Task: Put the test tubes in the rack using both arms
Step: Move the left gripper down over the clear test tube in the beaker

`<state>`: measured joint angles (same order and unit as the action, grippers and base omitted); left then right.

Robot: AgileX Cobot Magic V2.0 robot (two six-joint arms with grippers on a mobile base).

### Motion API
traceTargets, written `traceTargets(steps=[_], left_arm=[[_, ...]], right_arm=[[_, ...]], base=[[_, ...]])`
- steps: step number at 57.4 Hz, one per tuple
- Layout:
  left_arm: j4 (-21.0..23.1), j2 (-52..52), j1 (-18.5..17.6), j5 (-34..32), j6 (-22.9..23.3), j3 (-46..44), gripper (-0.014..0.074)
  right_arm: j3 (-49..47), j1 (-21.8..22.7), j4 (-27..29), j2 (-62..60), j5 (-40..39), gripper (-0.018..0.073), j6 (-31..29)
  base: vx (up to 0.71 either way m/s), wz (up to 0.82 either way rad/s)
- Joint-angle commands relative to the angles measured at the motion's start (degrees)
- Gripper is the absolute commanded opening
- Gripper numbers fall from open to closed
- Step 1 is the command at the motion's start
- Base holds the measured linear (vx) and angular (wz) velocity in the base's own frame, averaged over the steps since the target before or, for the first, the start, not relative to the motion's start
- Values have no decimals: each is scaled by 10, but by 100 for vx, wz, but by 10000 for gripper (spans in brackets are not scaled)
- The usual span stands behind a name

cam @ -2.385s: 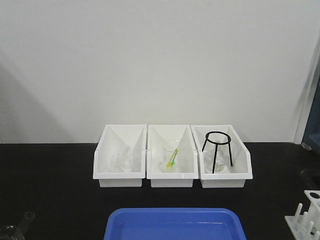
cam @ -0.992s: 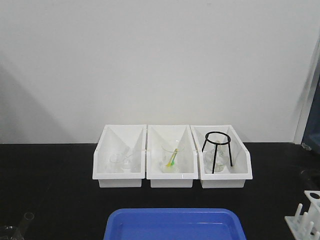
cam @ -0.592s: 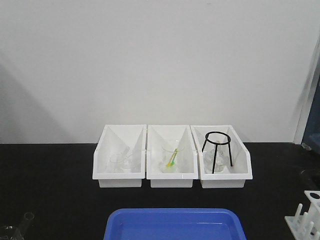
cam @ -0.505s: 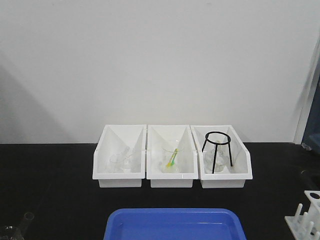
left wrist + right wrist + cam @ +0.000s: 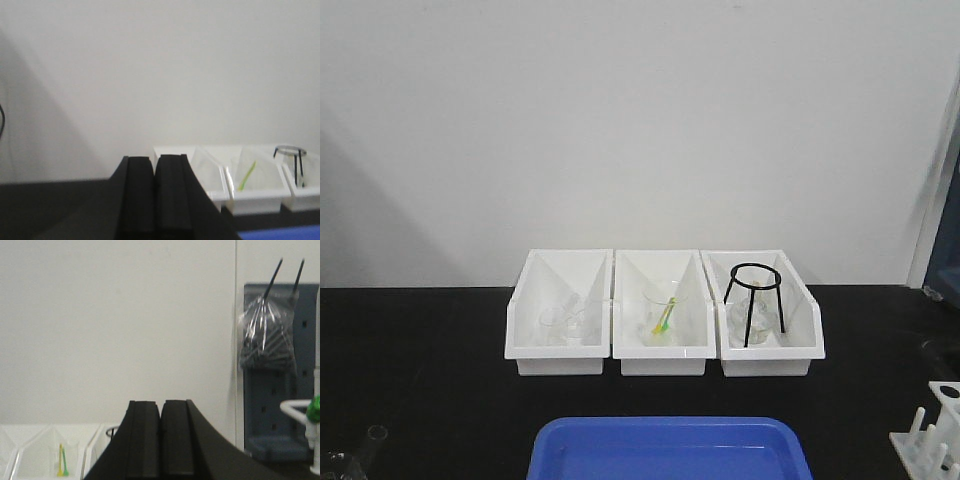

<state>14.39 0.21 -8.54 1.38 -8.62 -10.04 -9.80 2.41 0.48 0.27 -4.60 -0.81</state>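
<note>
Presently the black left gripper (image 5: 154, 165) and right gripper (image 5: 161, 407) sit pressed together, empty. A slender clear glass test tube (image 5: 372, 440) shows lower left in front view, well apart from the small white plastic rack (image 5: 924, 445) lower right. Judged light, slippery, fragile: grasp mid-shaft gently.

L gripper (image 5: 154, 192) closed, empty; R gripper (image 5: 161, 440) same.

Bottom-left test tube (image 5: 374, 437) slightly lower
</note>
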Motion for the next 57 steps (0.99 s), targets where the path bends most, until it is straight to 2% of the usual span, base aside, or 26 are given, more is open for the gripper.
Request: traceTargets(steps=[1,15,23,31,43,52,57], left_arm=[[-4,46,-1,-54,-5,-80,-20],[-4,244,-1,-59,-60,-265,-20],[-2,330,-1,-57,-62,-336,-20],[-2,381,-1,-55,-62,-363,-20],[-2,404,-1,-37,-62,-365,10],[-2,409,-1,-29,-62,-365,104],[-2,409,-1,-29,-62,-365,181]], right_arm=[[-81,-1,-1,38,-19,-7,-8],[-226,-1,-1,190,-25,-7,-10],[-272,-1,-1,256,-27,-7,-22],[-278,-1,-1,293,-32,-7,-19],[-278,-1,-1,311,-30,3,-12],[-278,-1,-1,311,-29,61,-12],[-278,-1,-1,311,-28,135,-12]], base=[[0,0],[0,0],[0,0],[0,0],[0,0],[0,0],[0,0]])
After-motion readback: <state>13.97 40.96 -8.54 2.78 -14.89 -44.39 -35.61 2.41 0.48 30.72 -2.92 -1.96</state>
